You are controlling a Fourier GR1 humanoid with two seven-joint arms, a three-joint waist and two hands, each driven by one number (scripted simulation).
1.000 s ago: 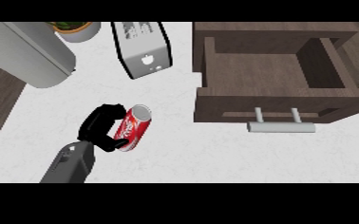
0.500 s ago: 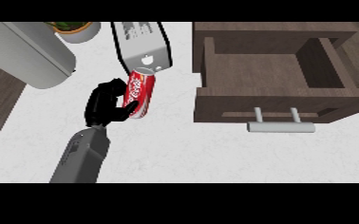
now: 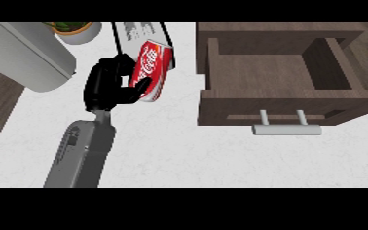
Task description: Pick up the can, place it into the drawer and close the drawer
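Note:
A red soda can [image 3: 155,66] is held up off the white counter, tilted, left of the drawer. My left hand [image 3: 105,85] is curled round the can from its left side, with the thumb [image 3: 142,86] across the lower part. The grey forearm [image 3: 81,151] comes in from the lower left. The dark wooden drawer [image 3: 238,110] stands pulled open at the right, and nothing shows on its inside floor. Its pale bar handle [image 3: 287,129] faces the near side. My right hand does not show.
A white appliance [image 3: 137,29] stands just behind the can. A potted plant [image 3: 75,29] sits at the back left, beside a large pale grey rounded object [image 3: 32,57]. The counter's dark left edge [image 3: 6,100] is close to the forearm.
The hand has carried the can up and away from me, towards the back of the counter. The can now hangs in front of the white appliance. The drawer has not moved.

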